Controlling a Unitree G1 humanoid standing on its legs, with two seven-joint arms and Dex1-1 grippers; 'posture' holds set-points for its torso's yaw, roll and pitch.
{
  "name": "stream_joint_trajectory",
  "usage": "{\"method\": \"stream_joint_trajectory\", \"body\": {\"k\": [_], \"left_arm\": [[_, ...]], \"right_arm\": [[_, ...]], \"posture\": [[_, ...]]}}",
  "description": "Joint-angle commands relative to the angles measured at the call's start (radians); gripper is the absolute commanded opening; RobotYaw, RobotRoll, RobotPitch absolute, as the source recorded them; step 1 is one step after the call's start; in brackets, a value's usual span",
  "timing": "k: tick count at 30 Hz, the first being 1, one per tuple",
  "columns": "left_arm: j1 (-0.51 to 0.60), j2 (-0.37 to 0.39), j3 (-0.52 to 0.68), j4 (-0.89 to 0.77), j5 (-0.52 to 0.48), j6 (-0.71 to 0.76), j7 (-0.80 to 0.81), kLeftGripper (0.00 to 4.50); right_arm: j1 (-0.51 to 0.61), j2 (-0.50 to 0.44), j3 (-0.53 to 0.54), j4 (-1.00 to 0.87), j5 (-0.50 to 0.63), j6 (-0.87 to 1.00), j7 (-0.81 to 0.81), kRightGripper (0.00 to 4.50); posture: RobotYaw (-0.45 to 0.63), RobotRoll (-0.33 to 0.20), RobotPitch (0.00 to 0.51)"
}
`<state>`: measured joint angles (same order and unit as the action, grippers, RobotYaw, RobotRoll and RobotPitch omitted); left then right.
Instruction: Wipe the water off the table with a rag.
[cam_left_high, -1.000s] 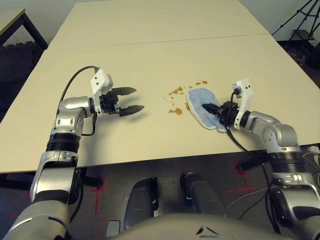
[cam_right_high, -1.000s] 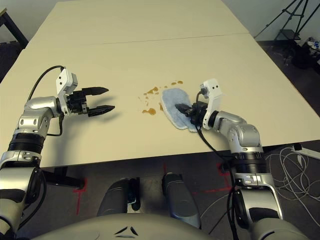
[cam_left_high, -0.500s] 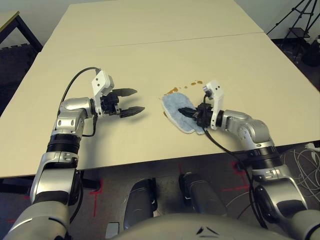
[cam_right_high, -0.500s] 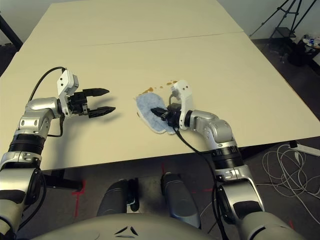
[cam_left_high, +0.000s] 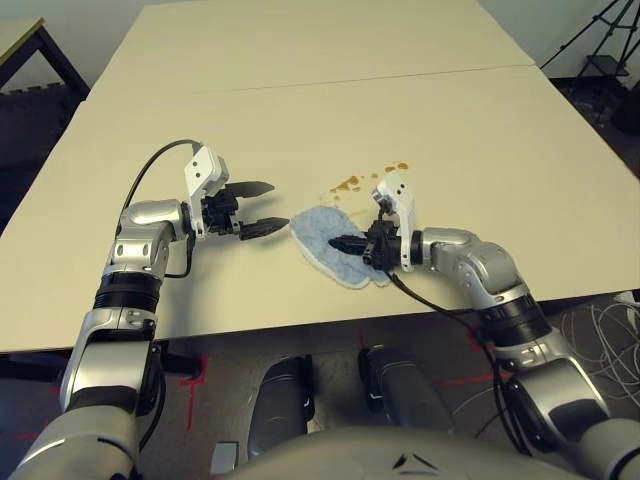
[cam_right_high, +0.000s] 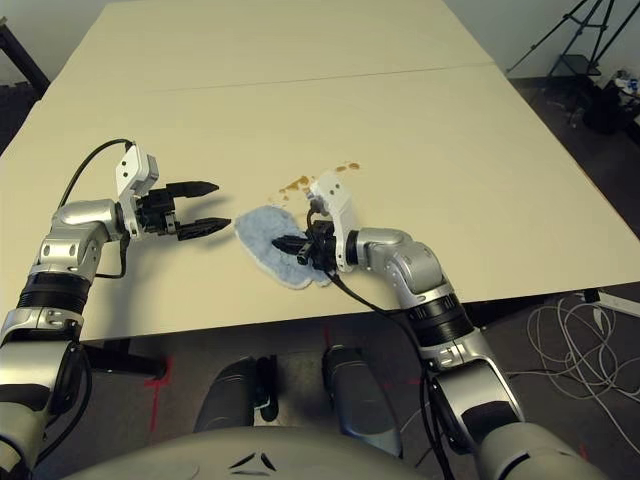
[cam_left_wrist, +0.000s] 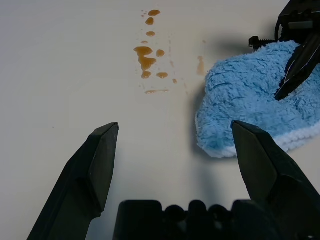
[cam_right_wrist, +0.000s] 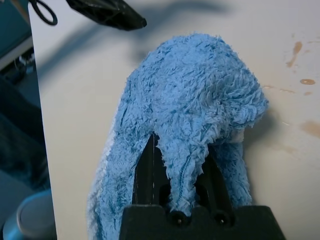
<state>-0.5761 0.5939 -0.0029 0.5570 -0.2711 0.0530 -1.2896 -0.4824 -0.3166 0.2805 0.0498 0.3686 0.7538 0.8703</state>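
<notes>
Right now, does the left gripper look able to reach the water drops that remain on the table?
Probably yes. The left gripper hovers open, and bare table lies between it and the water; the rag sits off to the side.

bare table (cam_left_high: 300, 110) beyond, rag (cam_left_high: 325, 243) just beside open left hand (cam_left_high: 262, 207)

black tripod (cam_left_high: 600, 35), cables on floor (cam_right_high: 560, 315)
</notes>
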Motion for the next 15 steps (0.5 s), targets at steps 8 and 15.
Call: {"method": "stream_joint_trajectory", "body": {"k": [8,15], "left_arm": [[-0.005,-0.014,-0.020,0.007,0.015,-0.012,0.006,4.50],[-0.018,-0.022,-0.024,0.026,0.021,-0.021,0.005,4.50]], "right_arm": [[0.000,-0.153,-0.112,0.133,-0.026,0.012,-0.028,0.00],[-0.029,-0.202,-0.202,0.246,-0.031,-0.033,-0.047,0.00]], "posture": [[-0.31,0.000,0.125],[-0.31,0.000,0.124]]}}
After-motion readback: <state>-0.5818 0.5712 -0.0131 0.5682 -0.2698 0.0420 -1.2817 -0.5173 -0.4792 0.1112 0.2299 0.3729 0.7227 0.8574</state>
